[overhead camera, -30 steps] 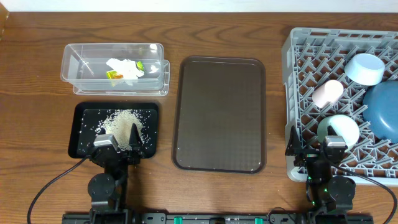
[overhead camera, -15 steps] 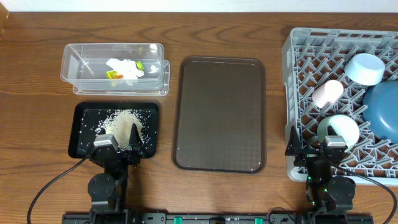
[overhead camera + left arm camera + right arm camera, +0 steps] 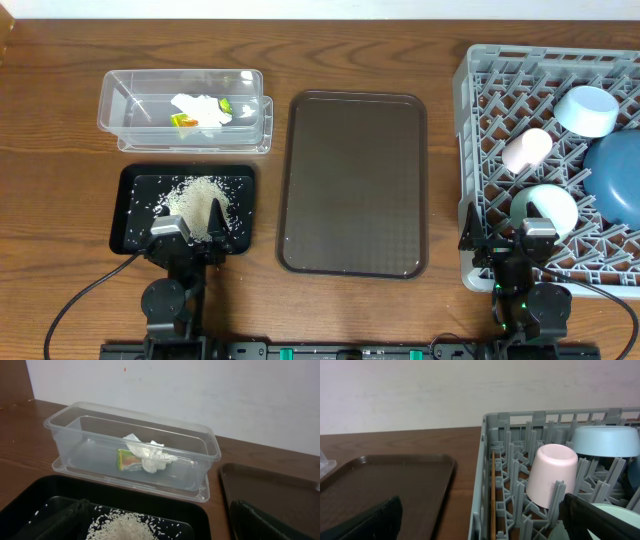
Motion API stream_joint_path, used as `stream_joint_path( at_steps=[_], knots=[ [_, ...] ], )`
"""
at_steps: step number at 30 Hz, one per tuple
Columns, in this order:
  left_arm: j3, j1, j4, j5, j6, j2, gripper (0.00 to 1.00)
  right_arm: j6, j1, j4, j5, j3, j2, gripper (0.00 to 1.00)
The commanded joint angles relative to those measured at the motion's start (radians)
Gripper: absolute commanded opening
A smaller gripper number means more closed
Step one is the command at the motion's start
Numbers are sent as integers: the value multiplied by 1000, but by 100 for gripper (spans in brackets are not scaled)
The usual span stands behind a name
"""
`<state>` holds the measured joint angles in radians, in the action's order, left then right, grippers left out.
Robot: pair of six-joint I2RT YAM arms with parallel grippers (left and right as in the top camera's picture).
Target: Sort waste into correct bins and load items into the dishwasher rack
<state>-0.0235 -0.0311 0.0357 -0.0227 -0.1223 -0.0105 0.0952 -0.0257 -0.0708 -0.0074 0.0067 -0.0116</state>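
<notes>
- One big square grey plastic dishwasher rack fills the right edge of the bench, and everything that belongs in it is already loaded.
- Large brown rectangular serving tray sits mid-bench with nothing on it.
- Large dark blue bowl is in the rack against the right edge.
- Clear plastic rectangular tub is toward the far left corner. The shallow black rectangular tray is just in front of it, by the near edge.
- Pale mint-green bowl, small light blue bowl and small pink cup are all in the rack among the pegs.
- Loose white rice grains are heaped in the black tray.
- Crumpled white tissue and the small yellow-green printed snack wrapper lie together in the clear tub.
- Left gripper hangs over the black tray's near edge, right gripper at the rack's near left corner. Both have their jaws spread wide and are carrying nothing.
- Honestly, nothing has budged compared with a second ago, arms included. I'd say the job is basically finished and they're just parked.
</notes>
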Motion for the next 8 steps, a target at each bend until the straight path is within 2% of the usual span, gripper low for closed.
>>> stream_joint_path(
  at_steps=[1,8],
  knots=[
    [19,-4,36,19,17,6,90,9,-5,-5,3,-2,7,99],
    [19,-4,36,19,17,6,90,9,-5,-5,3,-2,7,99]
  ],
)
